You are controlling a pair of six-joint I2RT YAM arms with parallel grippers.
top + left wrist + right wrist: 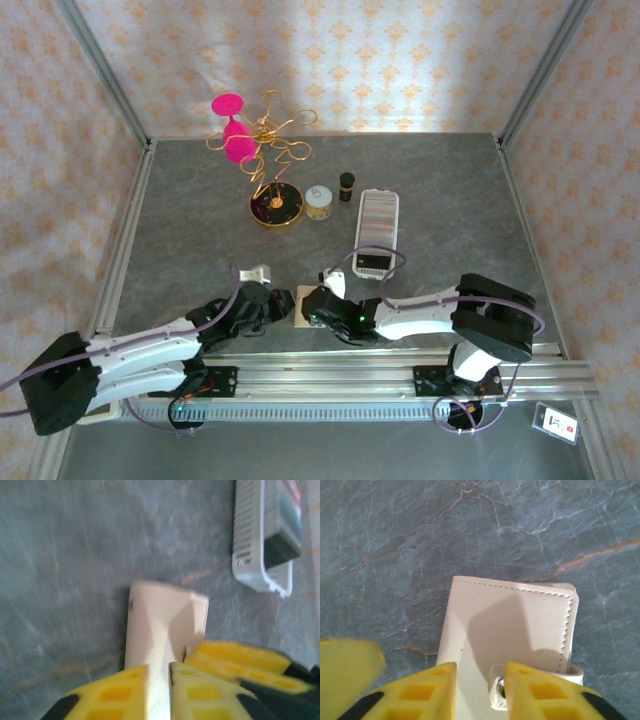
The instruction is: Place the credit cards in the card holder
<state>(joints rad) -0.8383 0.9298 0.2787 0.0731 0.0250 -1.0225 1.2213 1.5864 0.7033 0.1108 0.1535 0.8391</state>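
No legible text, labels, brands or numbers on any object.

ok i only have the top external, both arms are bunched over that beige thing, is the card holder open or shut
observer: shut. The right wrist view shows the card holder folded flat on the table, with its snap strap across the front.
operator: is the right one gripping it
observer: it doesn't look so. The right pincer hangs over the middle of the holder with its fingers a little apart, one beside the strap.
operator: and the left
observer: in the left wrist view the left pincer sits over one end of the holder with a narrow gap between its fingers.
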